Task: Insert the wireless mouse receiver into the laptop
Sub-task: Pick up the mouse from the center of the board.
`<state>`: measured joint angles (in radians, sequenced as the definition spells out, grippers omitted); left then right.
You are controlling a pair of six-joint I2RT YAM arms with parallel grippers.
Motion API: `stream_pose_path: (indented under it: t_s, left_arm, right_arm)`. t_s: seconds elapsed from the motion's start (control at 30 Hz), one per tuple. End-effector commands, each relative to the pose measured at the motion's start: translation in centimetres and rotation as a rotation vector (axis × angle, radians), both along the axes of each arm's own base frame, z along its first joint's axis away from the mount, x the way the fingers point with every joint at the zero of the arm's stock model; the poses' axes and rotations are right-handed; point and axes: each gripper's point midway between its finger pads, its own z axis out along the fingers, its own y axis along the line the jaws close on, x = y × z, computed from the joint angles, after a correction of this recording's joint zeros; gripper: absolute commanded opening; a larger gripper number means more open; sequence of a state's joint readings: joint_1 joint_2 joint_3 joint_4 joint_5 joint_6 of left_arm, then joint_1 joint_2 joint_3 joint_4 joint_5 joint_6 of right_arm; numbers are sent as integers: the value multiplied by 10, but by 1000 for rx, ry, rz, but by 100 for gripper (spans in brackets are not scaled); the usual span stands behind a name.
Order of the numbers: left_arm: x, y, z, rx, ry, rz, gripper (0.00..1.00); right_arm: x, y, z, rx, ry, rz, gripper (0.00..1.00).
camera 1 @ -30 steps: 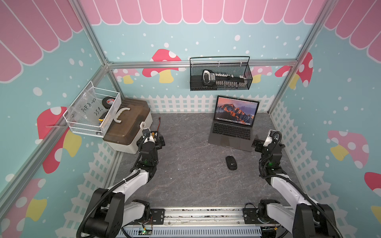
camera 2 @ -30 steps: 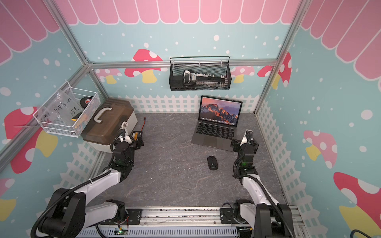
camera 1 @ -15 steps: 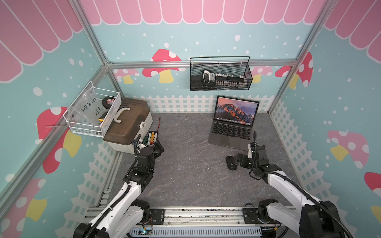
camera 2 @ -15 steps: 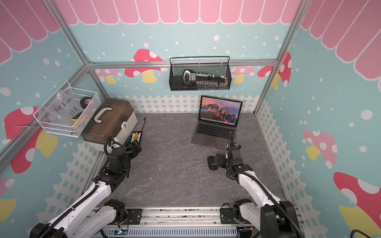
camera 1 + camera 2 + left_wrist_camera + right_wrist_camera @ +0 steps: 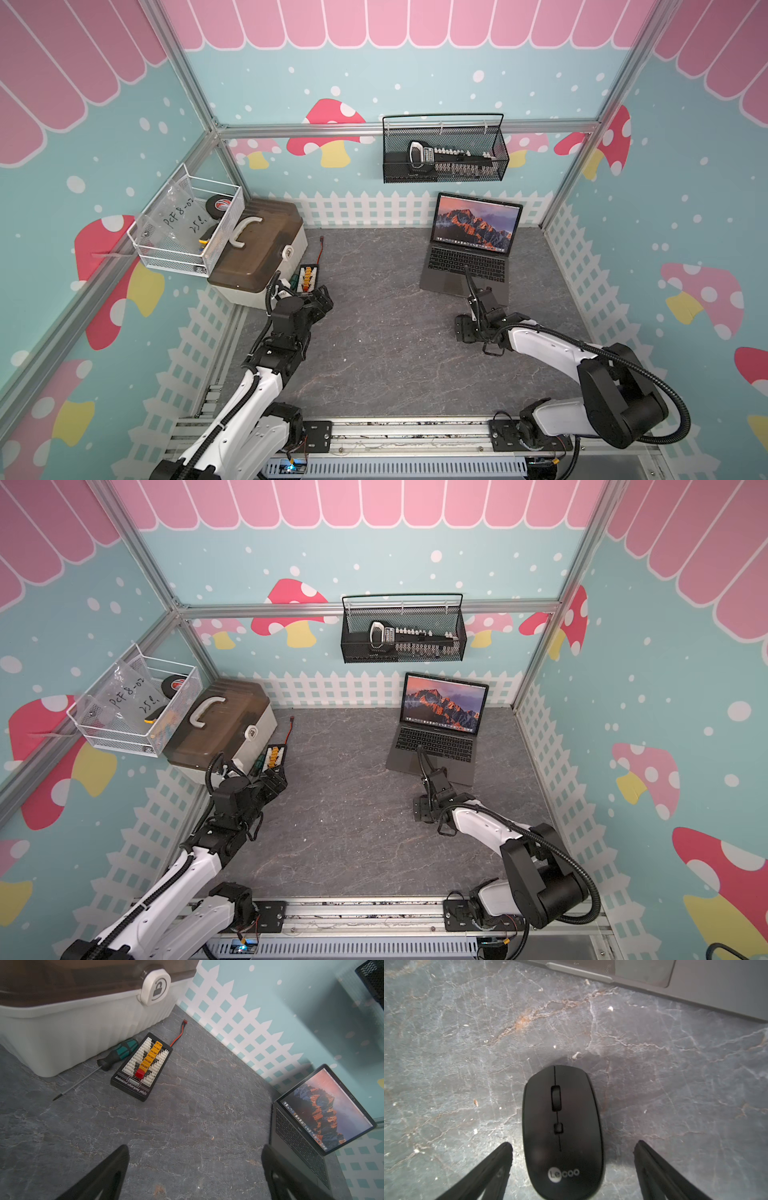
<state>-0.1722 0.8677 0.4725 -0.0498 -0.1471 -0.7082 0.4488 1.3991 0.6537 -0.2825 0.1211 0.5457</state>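
Top views: right hand (image 5: pixel 465 329) hiding wireless mouse (image 5: pixel 561 1132)

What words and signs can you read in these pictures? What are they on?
"Lecoo": on the mouse.
"balanced charging plate": on the black board.
"PCF 8-02", then roughly "25 l.": handwritten on the bag.
Open-padlock sign: on the box latch.
Too small to read: labels on the tape roll and on the tool in the black basket; keys of the laptop.
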Motion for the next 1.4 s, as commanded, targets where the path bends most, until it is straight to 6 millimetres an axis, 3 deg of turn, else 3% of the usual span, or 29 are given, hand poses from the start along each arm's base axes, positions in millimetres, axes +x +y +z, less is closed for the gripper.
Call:
stream_pose_path:
  t_s: [0.0, 0.3, 0.5, 0.63, 0.73, 0.9, 1.0, 1.07, 1.17, 1.27, 1.37]
  left_arm:
    - [3, -13, 2, -70, 17, -61, 99]
    - [3, -23, -2, -113, -15, -110, 99]
    - [6, -31, -14, -111, 31, -155, 99]
    - [11, -33, -11, -102, -4, -173, 99]
    - [16, -46, 2, -68, -71, -245, 99]
    - [22, -97, 28, 142, -193, -450, 99]
    - [12, -159, 50, 341, -357, -665, 99]
    - [-1, -204, 57, 562, -489, -801, 99]
    - [-11, -253, 50, 754, -586, -1018, 99]
    - [-12, -290, 37, 936, -587, -1218, 97]
    - [-15, -315, 33, 1098, -680, -1293, 95]
  right_arm:
    - [4, 1, -2, -55, 0, 22, 88]
    - [-9, 1, -18, -108, 44, -1, 77]
    - [-8, 5, -19, -123, 72, 1, 62]
    - [-3, 12, -4, -90, 45, 17, 53]
    - [5, 21, 21, -38, 25, 68, 48]
    - [22, 27, 68, 132, -7, 124, 44]
    - [25, 21, 97, 225, 12, 158, 42]
    - [21, 20, 114, 239, 34, 207, 41]
    - [12, 25, 134, 243, 62, 286, 41]
    - [4, 35, 148, 290, 86, 345, 40]
    - [-7, 47, 153, 332, 130, 406, 39]
